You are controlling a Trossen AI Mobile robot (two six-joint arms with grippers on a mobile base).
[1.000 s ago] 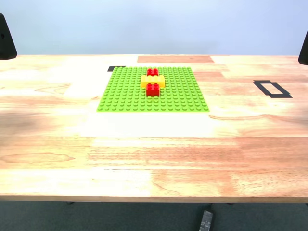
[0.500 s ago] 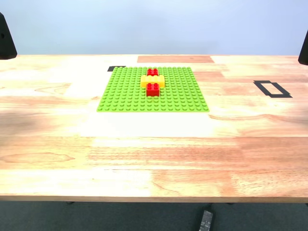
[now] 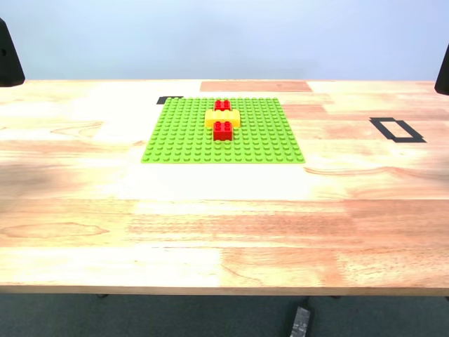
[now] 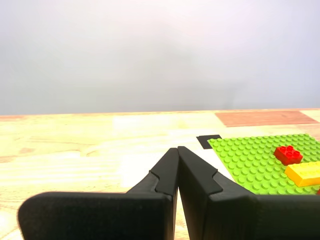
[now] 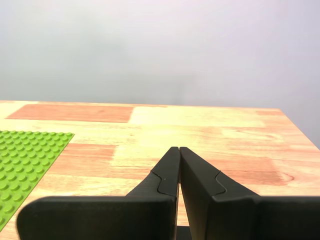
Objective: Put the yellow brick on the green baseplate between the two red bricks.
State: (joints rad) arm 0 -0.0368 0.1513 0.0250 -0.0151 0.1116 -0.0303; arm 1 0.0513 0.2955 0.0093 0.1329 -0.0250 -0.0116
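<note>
Yellow brick [image 3: 222, 118]: seated on green baseplate [image 3: 182, 137], between the two red bricks [image 3: 223, 130], touching both; unchanged from a second ago. Only the exterior view shows both red bricks whole. My first gripper [image 4: 177, 150] and my second gripper [image 5: 178, 150]: jaws closed, empty, above the counter [image 3: 224, 225]. No legible writing.

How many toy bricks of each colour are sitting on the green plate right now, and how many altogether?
Small square red studded plastic bricks: 2, one at and one at
Oblong yellow studded plastic brick: 1, lying between the red ones
Total: 3 bricks, all on the large flat square bright-green studded plastic baseplate
</note>
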